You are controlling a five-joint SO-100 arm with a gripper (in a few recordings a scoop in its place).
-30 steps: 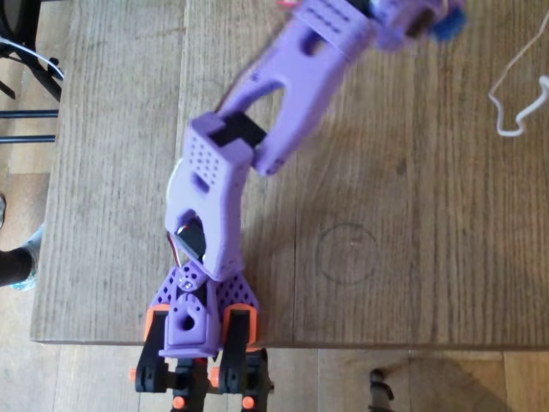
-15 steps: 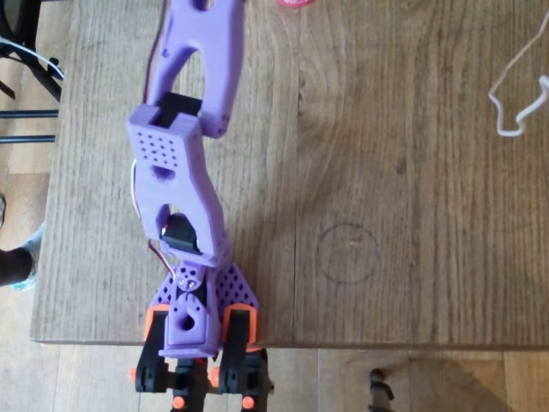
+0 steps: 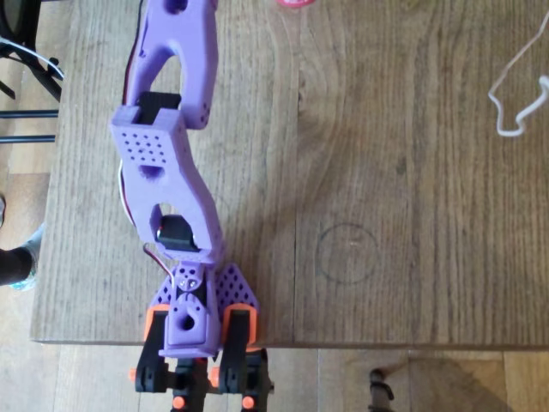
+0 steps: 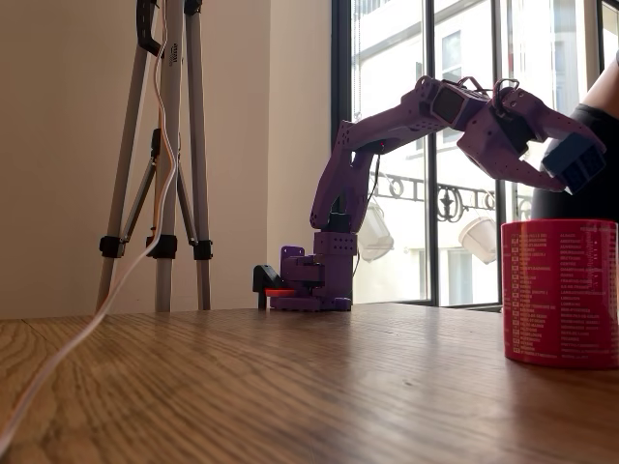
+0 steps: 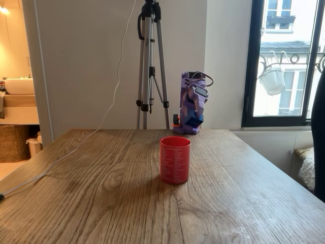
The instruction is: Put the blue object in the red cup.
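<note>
Brown wood-grain table [image 3: 412, 215] marked with a faint pencilled circle [image 3: 347, 253], thin white cord [image 3: 515, 86] looped near its edge, grey metal tripod [image 5: 151, 66] behind, white hanging planter [image 5: 274, 79] outside the black-framed window [image 5: 251, 66]

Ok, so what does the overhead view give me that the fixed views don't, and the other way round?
From overhead: a faint circle drawn on the table and the orange clamps at the arm's base.

From the fixed views: the hand shut on the blue object, held higher than the cup's rim, plus the cup's full side, a tripod and a window.

Shared: the purple arm, the wooden table, and the red cup, just a sliver at the overhead picture's top edge.
</note>
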